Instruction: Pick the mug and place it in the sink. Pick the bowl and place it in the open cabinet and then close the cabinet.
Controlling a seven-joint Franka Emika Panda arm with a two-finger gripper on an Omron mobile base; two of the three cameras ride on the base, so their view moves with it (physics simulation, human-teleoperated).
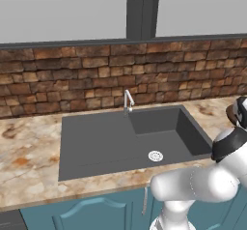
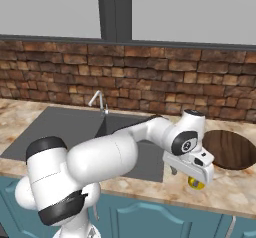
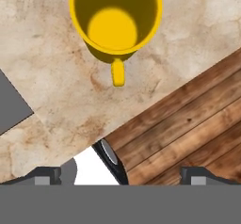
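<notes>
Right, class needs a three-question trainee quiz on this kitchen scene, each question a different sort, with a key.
1. True or false: the small yellow mug already lies in the dark grey sink basin.
2. Which lies nearest the mug? A chrome faucet; B round dark brown wooden bowl; C silver drain.
3. Fill in: the gripper hovers above the mug with jaws ____.

Key: 1 false, it stands on the marble counter; 2 B; 3 open.
</notes>
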